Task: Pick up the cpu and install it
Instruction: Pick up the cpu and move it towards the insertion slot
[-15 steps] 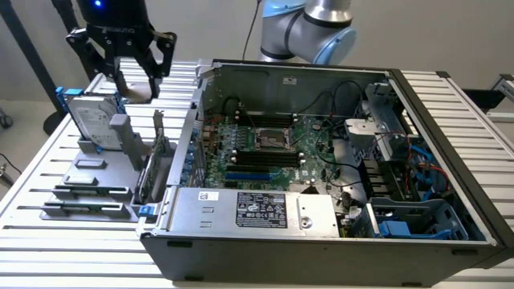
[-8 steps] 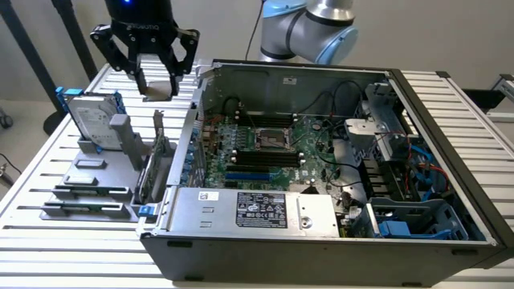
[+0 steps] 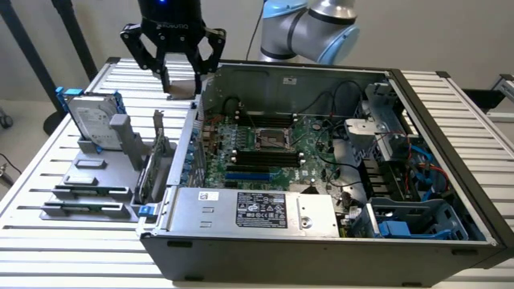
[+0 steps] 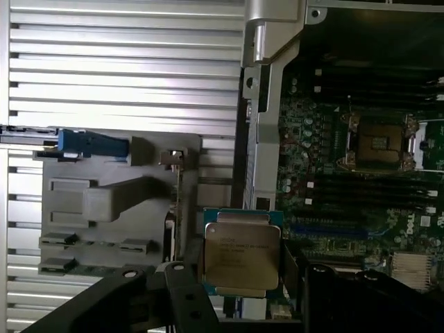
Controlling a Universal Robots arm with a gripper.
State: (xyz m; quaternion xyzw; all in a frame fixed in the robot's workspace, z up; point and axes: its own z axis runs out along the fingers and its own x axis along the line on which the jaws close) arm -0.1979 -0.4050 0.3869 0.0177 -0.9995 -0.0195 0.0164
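As it hangs beside the case (image 3: 257, 257), the wide-set gripper (image 3: 182, 83) pinches the cpu (image 4: 241, 253)

Soft, even indoor light falls on an open computer case (image 3: 241, 253). Inside the case it is dimmer and shadowed. Beside the case, the slatted counter (image 3: 120, 265) shines pale, and the cpu (image 4: 241, 253) has a warm sheen on its metal top.

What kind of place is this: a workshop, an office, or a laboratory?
Probably a robotics lab bench for computer assembly: a robot arm reaches over a slatted metal table, an open computer case lies on it with the motherboard exposed, and a grey fixture beside it holds a hard drive.
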